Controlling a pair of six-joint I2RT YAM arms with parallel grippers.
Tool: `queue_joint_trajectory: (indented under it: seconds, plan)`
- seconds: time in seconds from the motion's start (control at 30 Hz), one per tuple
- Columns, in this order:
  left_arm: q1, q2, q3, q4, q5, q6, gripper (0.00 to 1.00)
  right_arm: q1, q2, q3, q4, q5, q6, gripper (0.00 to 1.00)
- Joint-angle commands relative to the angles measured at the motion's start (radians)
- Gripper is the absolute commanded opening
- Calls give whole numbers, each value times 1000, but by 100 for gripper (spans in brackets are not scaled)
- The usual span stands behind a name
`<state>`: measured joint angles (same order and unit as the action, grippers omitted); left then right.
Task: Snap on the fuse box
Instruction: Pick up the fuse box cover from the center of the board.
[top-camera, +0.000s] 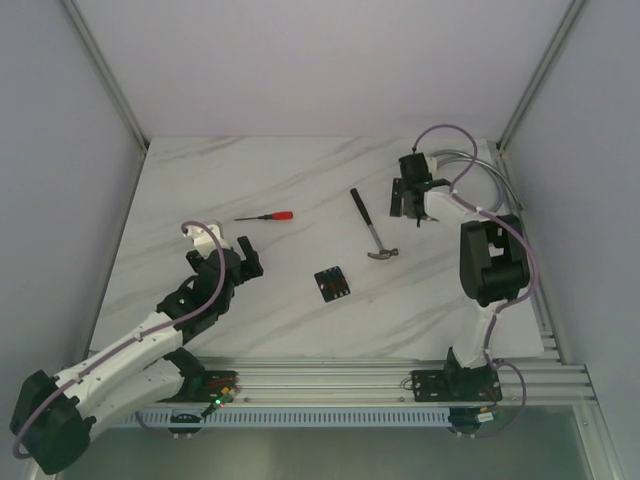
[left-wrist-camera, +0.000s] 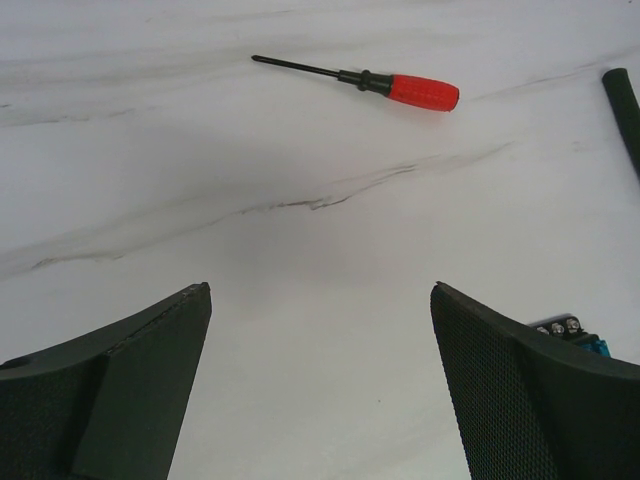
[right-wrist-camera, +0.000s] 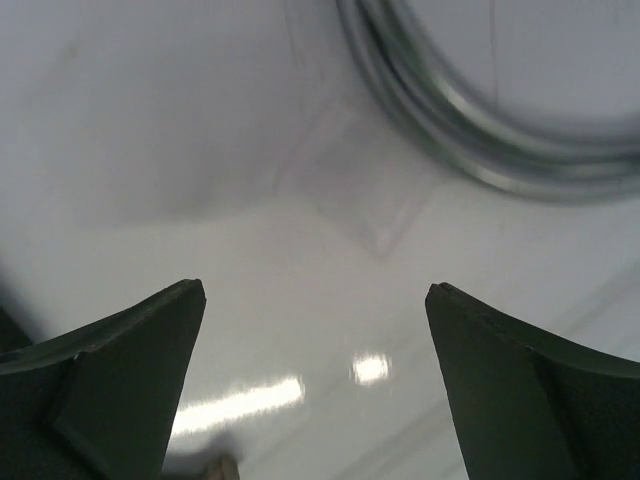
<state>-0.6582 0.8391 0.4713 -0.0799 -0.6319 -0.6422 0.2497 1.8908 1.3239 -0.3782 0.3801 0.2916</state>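
The fuse box (top-camera: 332, 284) is a small black square block with coloured fuses, lying flat near the middle of the table. In the left wrist view only its corner (left-wrist-camera: 572, 330) peeks out behind the right finger. My left gripper (top-camera: 252, 258) (left-wrist-camera: 320, 300) is open and empty, raised over the marble to the left of the box. My right gripper (top-camera: 408, 210) (right-wrist-camera: 315, 290) is open and empty at the far right, well away from the box. A clear, square plastic piece (right-wrist-camera: 350, 180) lies on the table just ahead of its fingers.
A hammer (top-camera: 372, 228) lies between the fuse box and the right gripper; its black handle (left-wrist-camera: 625, 110) shows in the left wrist view. A red-handled screwdriver (top-camera: 265, 216) (left-wrist-camera: 380, 83) lies beyond the left gripper. Grey cable loops (top-camera: 480, 165) (right-wrist-camera: 470, 120) sit at the far right corner.
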Motion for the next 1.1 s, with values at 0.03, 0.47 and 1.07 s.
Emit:
queue_joint_trajectory:
  seconds: [0.03, 0.47, 1.07]
  plan:
    - [8, 11, -5, -16, -7, 1, 100, -70, 65, 114, 153, -108, -184, 100]
    - [8, 10, -4, -15, -1, 1, 100, -132, 190, 201, 137, -276, -282, 100]
    - [9, -2, -4, -15, 15, 0, 100, -123, 46, 19, 108, -344, -274, 87]
